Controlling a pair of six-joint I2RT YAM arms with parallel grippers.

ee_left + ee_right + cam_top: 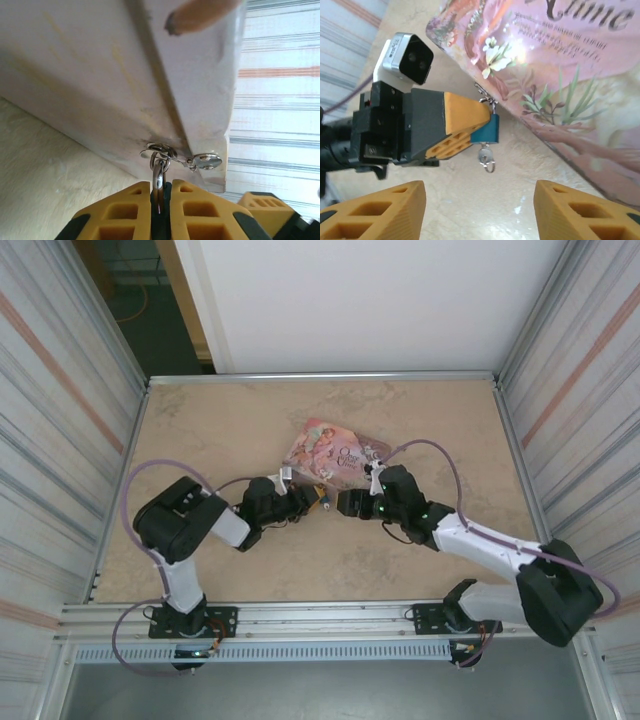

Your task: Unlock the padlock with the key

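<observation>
The tiny blue padlock (487, 133) hangs by its silvery shackle (158, 176) from the hasp ring (159, 150) on the pink tin's side. My left gripper (161, 189) is shut on the padlock, its yellow fingers (462, 122) clamping the body from the left. The small silver key (486, 157) sits in the keyhole on the padlock's underside, and a ring hangs from it. My right gripper (480, 210) stands open just short of the key, touching nothing. In the top view the two grippers face each other, left (303, 502) and right (346, 503), with the padlock (323, 503) between them.
The pink illustrated tin (335, 455) lies on the beige table (220, 430) just behind both grippers; its lid (580, 75) is close above the padlock. Metal rails border the table on all sides, with striped walls on the left and right.
</observation>
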